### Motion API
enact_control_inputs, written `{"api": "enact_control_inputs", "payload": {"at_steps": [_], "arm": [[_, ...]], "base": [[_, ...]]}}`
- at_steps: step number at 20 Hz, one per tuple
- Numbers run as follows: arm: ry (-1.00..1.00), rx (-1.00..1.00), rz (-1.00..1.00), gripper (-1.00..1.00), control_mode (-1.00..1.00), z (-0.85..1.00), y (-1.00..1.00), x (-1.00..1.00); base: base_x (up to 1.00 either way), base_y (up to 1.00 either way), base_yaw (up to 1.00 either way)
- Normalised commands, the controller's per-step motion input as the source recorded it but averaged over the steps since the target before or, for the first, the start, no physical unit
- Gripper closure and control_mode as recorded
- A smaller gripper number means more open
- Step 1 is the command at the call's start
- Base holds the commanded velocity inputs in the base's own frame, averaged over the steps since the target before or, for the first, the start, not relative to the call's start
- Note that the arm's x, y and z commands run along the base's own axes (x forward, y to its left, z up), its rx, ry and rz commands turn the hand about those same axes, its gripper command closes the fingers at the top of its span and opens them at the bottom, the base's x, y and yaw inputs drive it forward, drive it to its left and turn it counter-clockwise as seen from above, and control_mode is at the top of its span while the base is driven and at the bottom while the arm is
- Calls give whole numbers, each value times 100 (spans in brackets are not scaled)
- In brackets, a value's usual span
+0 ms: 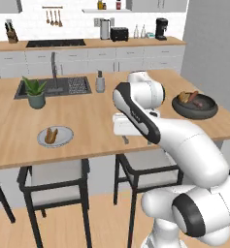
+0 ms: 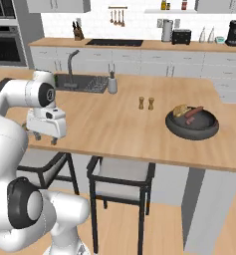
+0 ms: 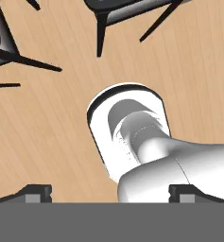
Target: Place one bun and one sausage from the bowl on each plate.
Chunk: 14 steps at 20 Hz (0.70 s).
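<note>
The dark bowl (image 1: 195,112) (image 2: 191,128) stands at the right end of the wooden island. In it lie a bun (image 1: 185,97) (image 2: 179,109) and a reddish sausage (image 1: 200,102) (image 2: 194,112). A pale grey plate (image 1: 63,139) sits near the island's front edge on the left, with a bun (image 1: 51,135) on it. My gripper (image 1: 124,139) (image 2: 45,138) (image 3: 112,194) hangs over the front edge between plate and bowl and points down at the floor. It is open, with nothing between its fingers (image 3: 36,193).
A potted plant (image 1: 35,92), a sink with faucet (image 1: 54,85) and a soap dispenser (image 1: 100,82) stand at the back of the island. Two small shakers (image 2: 145,103) stand mid-counter. Dark stools (image 1: 53,180) (image 2: 120,179) are tucked under the front edge.
</note>
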Motion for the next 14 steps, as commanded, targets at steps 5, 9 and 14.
{"api": "enact_control_inputs", "payload": {"at_steps": [5,9,14], "arm": [[0,0,0,-100,100,0,0,0],[0,0,0,-100,100,0,0,0],[0,0,0,-100,100,0,0,0]], "base": [[0,-100,5],[4,-100,8],[48,-100,7]]}}
